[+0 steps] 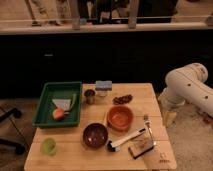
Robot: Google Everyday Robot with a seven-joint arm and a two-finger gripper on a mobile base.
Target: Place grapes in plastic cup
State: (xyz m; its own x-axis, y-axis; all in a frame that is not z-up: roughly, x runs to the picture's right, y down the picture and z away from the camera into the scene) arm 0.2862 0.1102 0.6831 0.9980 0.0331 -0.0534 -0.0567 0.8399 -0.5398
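The grapes, a small dark bunch, lie on the wooden table near its far edge, just behind the orange bowl. The plastic cup, short and translucent light green, stands upright at the table's front left corner, far from the grapes. My white arm is folded off the table's right side, level with its far right corner. The gripper itself hangs just beyond that side and touches nothing on the table; its jaws stand wide.
A green tray holding a cloth and a piece of fruit fills the back left. A grey metal cup and a blue-topped sponge stand behind. A dark brown bowl, a brush, a fork and a wooden block lie in front.
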